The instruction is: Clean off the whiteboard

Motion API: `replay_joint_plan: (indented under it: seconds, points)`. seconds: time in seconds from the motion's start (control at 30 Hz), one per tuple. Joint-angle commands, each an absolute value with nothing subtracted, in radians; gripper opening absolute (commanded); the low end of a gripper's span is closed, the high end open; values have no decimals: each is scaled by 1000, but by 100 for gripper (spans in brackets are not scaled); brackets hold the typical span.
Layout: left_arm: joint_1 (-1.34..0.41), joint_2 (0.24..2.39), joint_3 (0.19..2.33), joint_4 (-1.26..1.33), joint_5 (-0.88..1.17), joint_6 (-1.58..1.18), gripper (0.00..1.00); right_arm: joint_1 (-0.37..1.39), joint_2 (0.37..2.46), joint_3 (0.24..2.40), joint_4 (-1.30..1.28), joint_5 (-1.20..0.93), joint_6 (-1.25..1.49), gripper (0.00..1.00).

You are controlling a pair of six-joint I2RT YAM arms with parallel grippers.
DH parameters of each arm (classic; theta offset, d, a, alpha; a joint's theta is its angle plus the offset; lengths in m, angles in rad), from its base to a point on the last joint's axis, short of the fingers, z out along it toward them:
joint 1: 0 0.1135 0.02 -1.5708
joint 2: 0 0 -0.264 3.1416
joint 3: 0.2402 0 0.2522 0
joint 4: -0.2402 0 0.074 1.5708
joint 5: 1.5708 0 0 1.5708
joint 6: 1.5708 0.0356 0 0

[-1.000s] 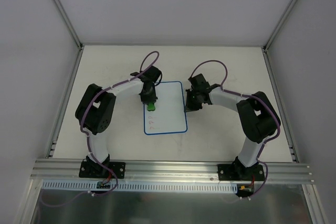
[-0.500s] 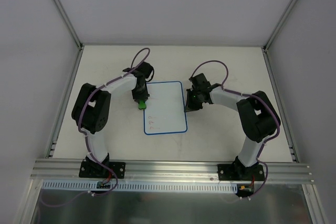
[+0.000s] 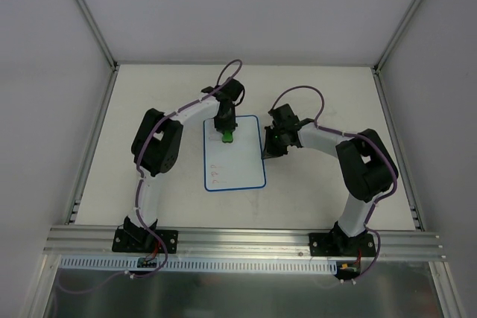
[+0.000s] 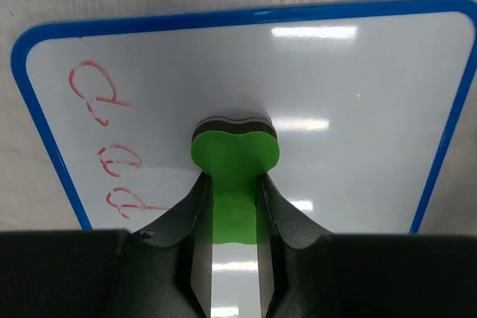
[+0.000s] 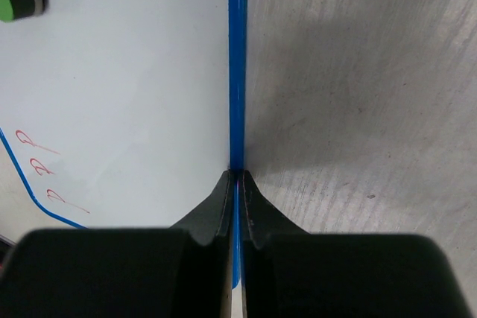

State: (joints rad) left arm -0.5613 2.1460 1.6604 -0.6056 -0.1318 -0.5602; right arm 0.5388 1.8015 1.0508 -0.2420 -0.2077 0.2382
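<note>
My left gripper [image 4: 235,188], pinching the green eraser [image 4: 235,153], has swung from the left edge of the whiteboard [image 4: 358,72] to its upper middle (board flat on the table [image 5: 358,109]). The red marks [image 4: 100,98] remain, so wiping is unfinished. My right gripper [image 5: 237,182] clamps the board's border.

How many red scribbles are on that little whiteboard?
6 red scribbles, lined up along the whiteboard's left edge: three toward its far corner and three toward its near corner. The green eraser could be covering more.
</note>
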Motion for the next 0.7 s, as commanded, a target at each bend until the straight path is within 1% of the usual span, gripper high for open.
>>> replay_joint_plan:
  seconds: [0.0,0.07,0.23,0.47,0.67]
  points:
    - [-552,2172,1698,-635,-133,-529,0,532,1861,1022,-347,-137,204,0]
    - [-551,2175,1687,-638,-155,-528,0,532,1859,1020,-345,-137,206,0]
    - [-516,2146,1577,-649,-179,-589,0,532,1859,1017,-345,-135,207,0]
    - [-453,2045,1407,-669,-261,-612,0,531,1862,1019,-347,-135,209,0]
    - [-364,1974,1325,-684,-282,-604,0,531,1862,1019,-347,-130,209,0]
